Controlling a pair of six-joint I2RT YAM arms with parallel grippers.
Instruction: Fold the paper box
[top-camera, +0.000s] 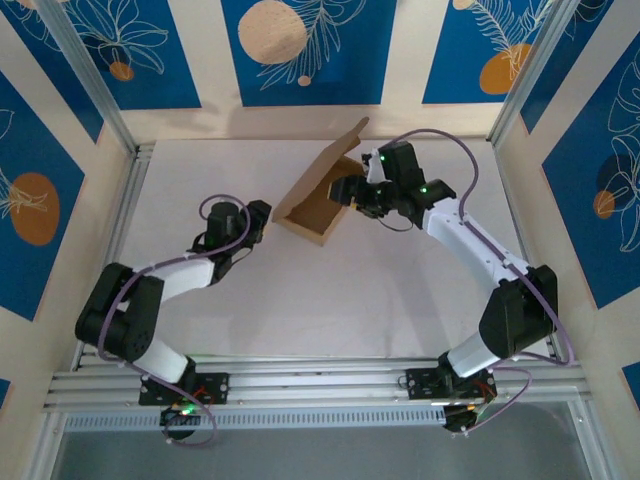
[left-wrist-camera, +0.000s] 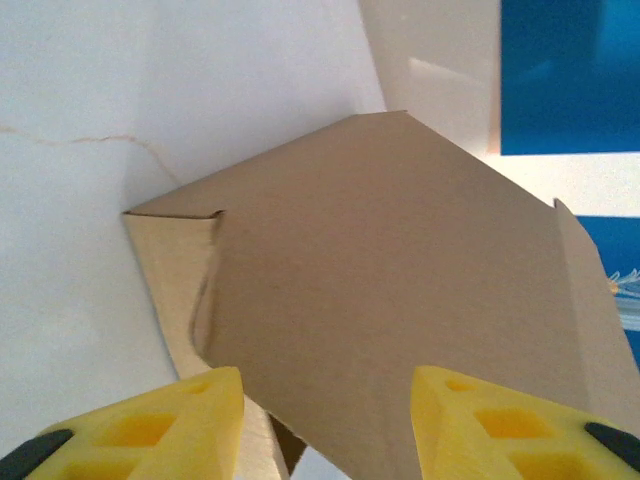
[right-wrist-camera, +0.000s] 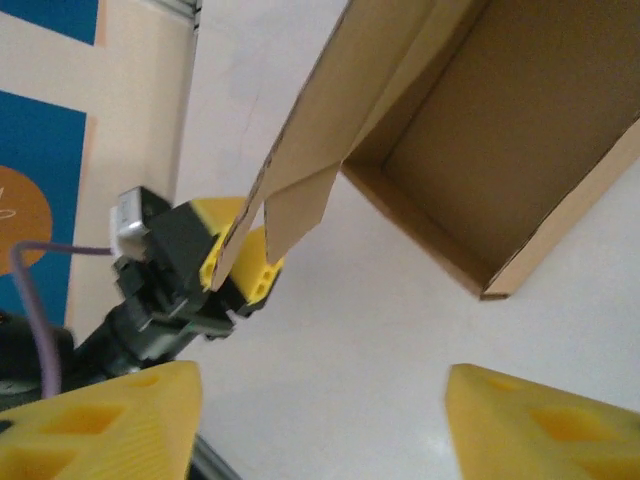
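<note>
Beside one paper box: left end effector, right end effector.

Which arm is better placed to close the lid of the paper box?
Probably the left arm: its jaws are just outside the raised lid, while the right arm holds its open jaws apart from the paper box.

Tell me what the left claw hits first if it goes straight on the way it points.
The paper box: its brown raised panel faces the left claw squarely, seemingly very close, though depth is unclear.
</note>
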